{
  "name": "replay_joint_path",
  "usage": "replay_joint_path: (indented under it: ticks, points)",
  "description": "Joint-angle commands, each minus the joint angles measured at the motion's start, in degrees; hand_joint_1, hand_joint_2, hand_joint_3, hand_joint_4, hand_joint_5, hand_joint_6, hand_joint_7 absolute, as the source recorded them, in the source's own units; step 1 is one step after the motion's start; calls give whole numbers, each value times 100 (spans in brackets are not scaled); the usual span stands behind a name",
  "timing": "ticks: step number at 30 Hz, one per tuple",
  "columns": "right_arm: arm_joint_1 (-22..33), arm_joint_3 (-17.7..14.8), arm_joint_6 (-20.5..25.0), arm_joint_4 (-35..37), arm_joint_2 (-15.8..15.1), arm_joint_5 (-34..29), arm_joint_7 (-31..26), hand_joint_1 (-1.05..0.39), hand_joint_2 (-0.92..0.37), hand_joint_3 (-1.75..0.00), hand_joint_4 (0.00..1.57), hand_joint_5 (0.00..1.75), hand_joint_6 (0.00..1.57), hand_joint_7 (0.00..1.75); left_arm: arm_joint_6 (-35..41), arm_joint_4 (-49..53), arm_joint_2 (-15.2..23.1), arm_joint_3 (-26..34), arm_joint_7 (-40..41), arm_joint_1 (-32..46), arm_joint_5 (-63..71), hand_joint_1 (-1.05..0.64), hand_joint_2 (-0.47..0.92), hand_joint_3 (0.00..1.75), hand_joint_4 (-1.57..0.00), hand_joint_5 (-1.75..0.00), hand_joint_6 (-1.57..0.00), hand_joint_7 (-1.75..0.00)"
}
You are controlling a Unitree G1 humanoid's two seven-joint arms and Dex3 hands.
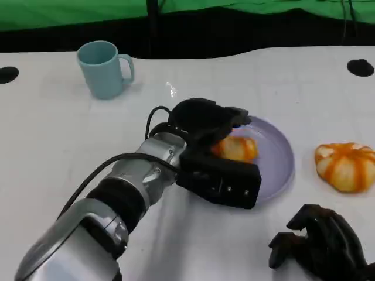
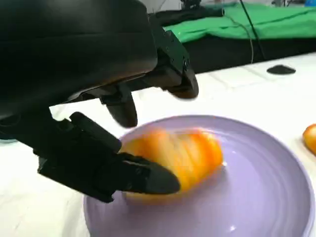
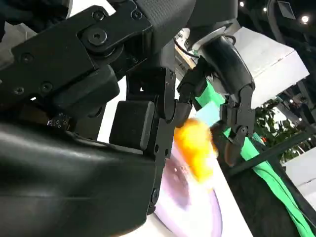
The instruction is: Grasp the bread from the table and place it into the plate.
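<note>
The left hand [image 1: 205, 120] reaches over the near-left rim of the plate [image 1: 280, 158], its fingers [image 2: 123, 175] spread around the bread [image 1: 235, 148]. The bread lies on the plate; the wrist view is blurred, so I cannot tell whether the hand grips it or merely brackets it. The right hand [image 1: 319, 243] hovers above the table [image 1: 53, 129] near the robot, fingers curled in with nothing in them. A second orange bun [image 1: 347, 165] sits right of the plate, and a blue mug [image 1: 104, 69] stands well apart at the far left.
</note>
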Motion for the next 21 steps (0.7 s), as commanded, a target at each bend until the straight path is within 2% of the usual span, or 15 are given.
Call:
replay_joint_path:
  ticks: [1, 5, 8, 14, 18, 21]
  points:
    - [14, -31, -25, -66, -43, 49, -4, -103, -75, 0, 157, 68, 157, 31, 80, -86, 91, -59, -338, -150, 18, -90, 92, 47, -6, -47, -9, 0]
    - [-18, -44, -61, -25, -46, 52, 15, -103, -75, 0, 157, 68, 157, 30, 119, -155, 145, -82, -595, -180, 15, -102, 92, 52, -2, -45, -5, 0]
    - [-23, -45, -93, -7, -47, 44, 36, -104, -76, 0, 157, 68, 157, 30, 66, -287, 219, -46, -650, -126, -33, -103, 92, 52, -3, -46, -7, -2]
    - [-25, -65, -56, 24, -60, 88, 92, -102, -75, 0, 157, 66, 157, 28, -33, -510, 342, 1, -614, 4, -95, -102, 92, 50, -8, -48, -11, -4]
    - [-38, -67, -49, 4, -65, 80, 58, -103, -75, 0, 157, 67, 157, 29, -147, -1116, 666, 205, -851, 306, -323, -97, 92, 47, -13, -50, -15, -5]
    - [-34, -81, -29, 8, -68, 97, 53, -102, -75, 0, 157, 67, 157, 29, -299, -1596, 904, 373, -984, 572, -503, -89, 92, 40, -23, -52, -22, -7]
